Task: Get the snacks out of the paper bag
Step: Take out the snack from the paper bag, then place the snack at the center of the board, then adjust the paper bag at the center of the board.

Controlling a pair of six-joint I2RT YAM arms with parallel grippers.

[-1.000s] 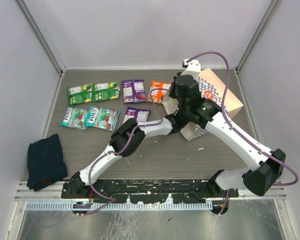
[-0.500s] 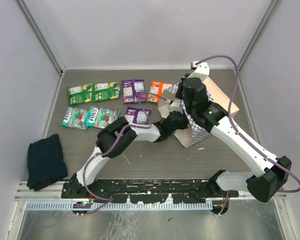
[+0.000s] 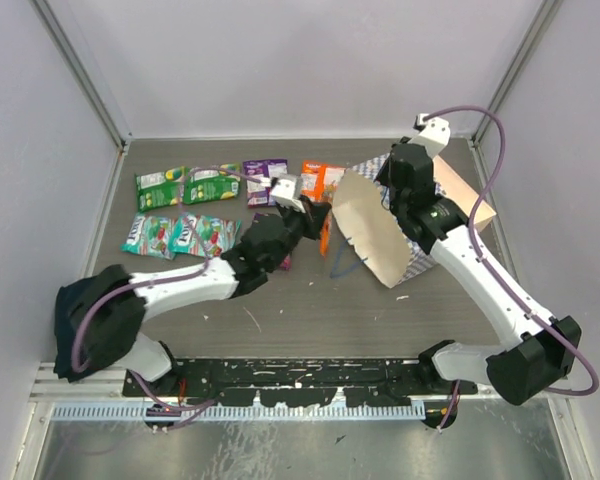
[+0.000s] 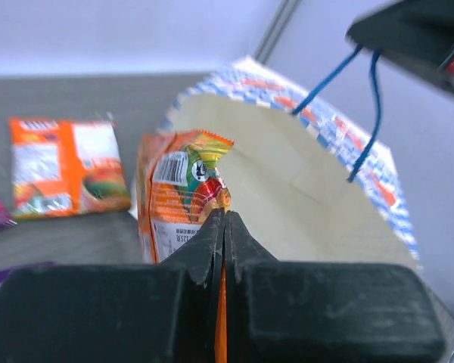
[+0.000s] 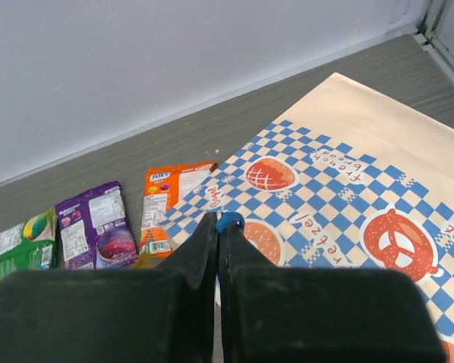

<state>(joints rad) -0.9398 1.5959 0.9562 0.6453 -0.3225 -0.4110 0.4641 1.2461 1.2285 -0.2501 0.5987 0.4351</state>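
Observation:
The paper bag [image 3: 375, 240] lies tipped on the table, its cream mouth facing left. My right gripper [image 3: 386, 192] is shut on the bag's blue cord handle [image 5: 228, 221], above the checkered side [image 5: 348, 204]. Just outside the mouth, my left gripper [image 3: 317, 222] is shut on an orange snack packet [image 4: 183, 193], which hangs upright in front of the cream inside [image 4: 310, 204]. More snacks lie flat to the left: green [image 3: 161, 188], teal [image 3: 205, 235], purple [image 3: 265, 180] and orange [image 3: 320, 180] packets.
A dark blue cloth [image 3: 85, 310] lies at the near left, partly under my left arm's elbow. Metal walls close the table on the left, back and right. A second blue handle [image 3: 337, 262] trails on the table below the bag's mouth.
My left gripper has shut on the orange packet and drawn back out of the bag to the left. My right gripper has moved right and back, tipping the bag's mouth leftward.

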